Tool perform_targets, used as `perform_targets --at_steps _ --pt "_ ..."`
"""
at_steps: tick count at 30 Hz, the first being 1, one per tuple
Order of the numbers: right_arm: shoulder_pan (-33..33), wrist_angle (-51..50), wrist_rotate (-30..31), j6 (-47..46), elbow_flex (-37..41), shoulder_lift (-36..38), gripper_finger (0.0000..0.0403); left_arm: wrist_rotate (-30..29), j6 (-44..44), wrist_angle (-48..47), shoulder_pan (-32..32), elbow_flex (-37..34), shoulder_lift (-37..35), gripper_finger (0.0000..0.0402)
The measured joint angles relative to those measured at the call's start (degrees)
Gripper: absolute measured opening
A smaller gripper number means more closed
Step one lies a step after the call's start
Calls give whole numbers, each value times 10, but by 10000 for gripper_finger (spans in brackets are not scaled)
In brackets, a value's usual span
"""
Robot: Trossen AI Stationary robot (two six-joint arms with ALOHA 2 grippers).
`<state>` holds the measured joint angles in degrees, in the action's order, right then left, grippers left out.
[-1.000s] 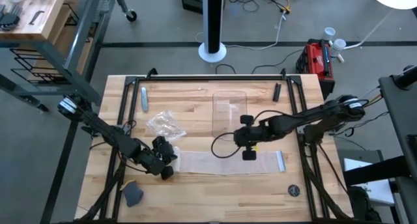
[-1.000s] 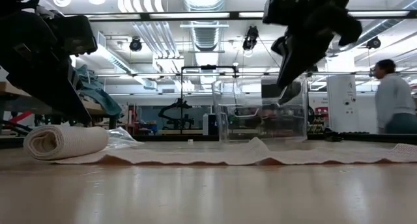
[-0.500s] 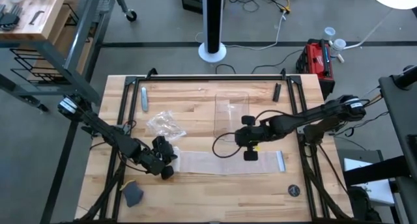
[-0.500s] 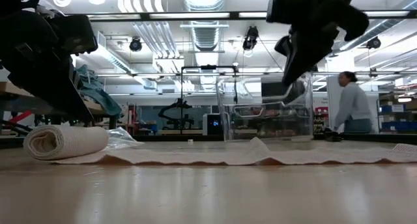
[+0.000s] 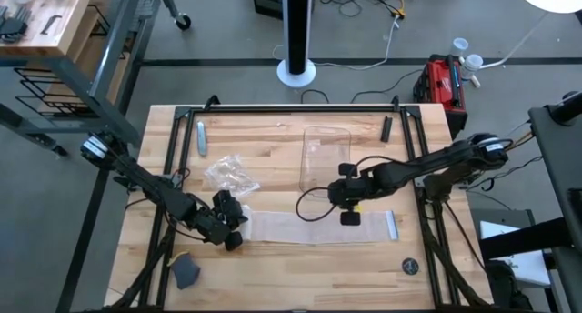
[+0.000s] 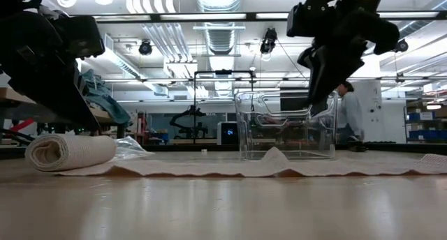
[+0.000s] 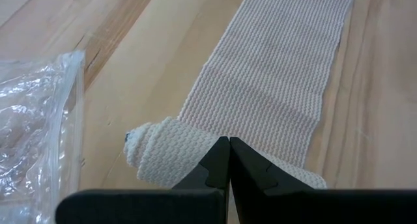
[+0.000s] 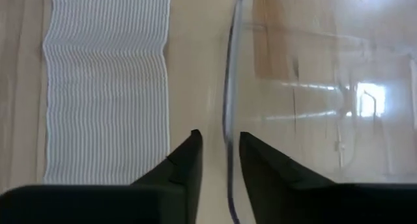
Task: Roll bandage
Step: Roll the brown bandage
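Note:
The bandage lies along the table's near half as a flat white strip [image 5: 318,227], its left end wound into a small roll [image 7: 163,152] that lies on the wood [image 6: 70,151]. My left gripper [image 7: 229,152] is shut, its tips at that roll [image 5: 235,226]. The clear tray [image 5: 326,154] stands behind the strip's middle [image 6: 286,125]. My right gripper [image 8: 218,149] is open around the tray's near wall, above the strip [image 5: 350,202]. My left gripper sets its shut fingertips [image 7: 221,160] against the roll's top [image 7: 195,146], slanting down from the table's left. The roll lies on the table, with the flat strip running away from it toward the right. My right gripper is open around the clear tray's near wall [image 8: 229,107] at its rim, one finger inside and one outside. The fingers point down from above. The tray stays upright and low over the table; whether its bottom touches the wood I cannot tell.
A wrinkly clear wrapper [image 5: 227,175] lies just behind the roll. A grey lump [image 5: 185,270] sits at the near left and a small dark disc [image 5: 411,267] at the near right. A black cable [image 5: 309,211] loops over the strip. Bars [image 5: 201,136] lie near the far edge.
My right gripper has gone a little toward the table's right edge, now open around the clear tray, and the tray has shifted right with it, staying upright. A person in the room behind has walked across the low view.

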<state>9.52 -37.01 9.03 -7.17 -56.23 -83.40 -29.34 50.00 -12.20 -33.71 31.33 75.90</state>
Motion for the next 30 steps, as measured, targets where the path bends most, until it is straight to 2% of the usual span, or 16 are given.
perform_targets --at_steps 4,8,12,14,17,20,24,30 --pt "1 -51 6 -42 0 36 132 7 2 3 0 0 0 0" --pt "22 -69 18 -84 4 94 145 8 5 31 0 6 0 0" --pt "72 -66 85 -137 35 161 142 9 2 29 0 25 0 0" --pt "104 -29 117 -166 65 192 134 9 0 27 -1 33 0 0" --pt "151 85 134 -185 123 211 118 10 -6 13 -1 40 0 0" --pt "174 233 146 -170 163 192 94 10 -6 4 -1 51 0 0" --pt "172 391 152 -116 161 120 55 6 -35 -20 -1 81 -1 0" --pt "168 433 187 -77 75 -12 4 -1 -32 -140 -4 136 -1 0"
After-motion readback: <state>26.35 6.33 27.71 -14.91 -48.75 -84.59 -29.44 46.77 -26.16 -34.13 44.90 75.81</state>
